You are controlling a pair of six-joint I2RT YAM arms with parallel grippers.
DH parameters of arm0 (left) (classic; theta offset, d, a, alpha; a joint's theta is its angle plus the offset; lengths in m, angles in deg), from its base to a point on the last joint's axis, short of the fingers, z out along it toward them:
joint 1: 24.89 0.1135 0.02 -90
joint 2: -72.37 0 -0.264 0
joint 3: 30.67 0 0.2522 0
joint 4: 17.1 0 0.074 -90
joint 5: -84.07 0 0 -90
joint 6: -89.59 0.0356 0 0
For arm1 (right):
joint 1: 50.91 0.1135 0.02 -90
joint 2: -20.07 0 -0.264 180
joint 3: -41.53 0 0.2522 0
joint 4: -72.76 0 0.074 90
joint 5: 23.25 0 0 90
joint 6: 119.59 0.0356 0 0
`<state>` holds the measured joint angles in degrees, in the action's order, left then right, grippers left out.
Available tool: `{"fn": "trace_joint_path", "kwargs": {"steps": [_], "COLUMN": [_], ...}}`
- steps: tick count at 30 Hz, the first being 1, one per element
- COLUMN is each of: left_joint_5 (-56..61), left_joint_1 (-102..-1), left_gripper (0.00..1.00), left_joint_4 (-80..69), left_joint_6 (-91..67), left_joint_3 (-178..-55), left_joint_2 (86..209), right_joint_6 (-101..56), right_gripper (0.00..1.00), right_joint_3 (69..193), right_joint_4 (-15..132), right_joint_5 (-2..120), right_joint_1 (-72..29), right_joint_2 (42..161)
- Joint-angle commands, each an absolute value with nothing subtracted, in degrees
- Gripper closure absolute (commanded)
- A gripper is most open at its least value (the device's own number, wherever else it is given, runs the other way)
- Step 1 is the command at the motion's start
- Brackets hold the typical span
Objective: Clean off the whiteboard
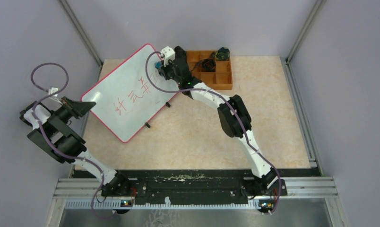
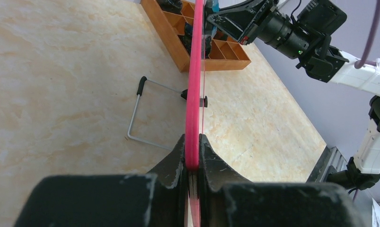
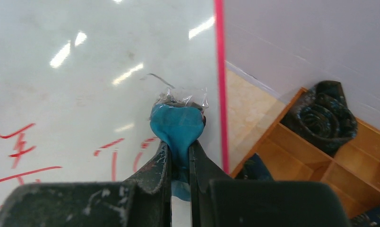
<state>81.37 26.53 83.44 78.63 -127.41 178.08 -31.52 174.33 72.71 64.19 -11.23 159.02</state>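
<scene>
The whiteboard (image 1: 131, 92), white with a red rim and red handwriting, stands tilted at the back left of the table. My left gripper (image 1: 86, 108) is shut on its near-left edge; in the left wrist view the red rim (image 2: 194, 94) runs straight up from between the jaws of my left gripper (image 2: 193, 158). My right gripper (image 1: 160, 71) is shut on a blue eraser (image 3: 176, 125) and presses it against the board's surface (image 3: 84, 85) near the right rim, just beyond red strokes (image 3: 112, 153).
A brown compartmented wooden tray (image 1: 223, 75) holding dark objects sits to the right of the board. The board's wire stand (image 2: 138, 111) and small black feet (image 1: 168, 104) rest on the tabletop. Grey walls and rails bound the table.
</scene>
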Motion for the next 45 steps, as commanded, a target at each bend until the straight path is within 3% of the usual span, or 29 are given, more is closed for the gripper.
{"fn": "trace_joint_path", "kwargs": {"steps": [1, 10, 33, 45], "left_joint_5": [76.55, 76.32, 75.82, 76.33], "left_joint_1": [27.92, 27.84, 27.91, 27.91], "left_gripper": [1.00, 1.00, 1.00, 1.00], "left_joint_4": [77.61, 77.58, 77.56, 77.60], "left_joint_6": [83.35, 83.52, 84.10, 84.38], "left_joint_3": [-127.05, -126.67, -126.30, -125.56], "left_joint_2": [178.33, 178.22, 178.49, 178.63], "right_joint_6": [-31.34, -31.46, -25.91, -26.47], "right_gripper": [1.00, 1.00, 1.00, 1.00], "right_joint_3": [173.00, 171.77, 163.15, 160.89], "right_joint_4": [73.24, 73.98, 78.56, 79.97], "right_joint_5": [59.26, 59.86, 61.61, 60.24], "right_joint_1": [-4.64, -2.41, -14.40, -7.27], "right_joint_2": [157.16, 156.23, 154.27, 152.78]}}
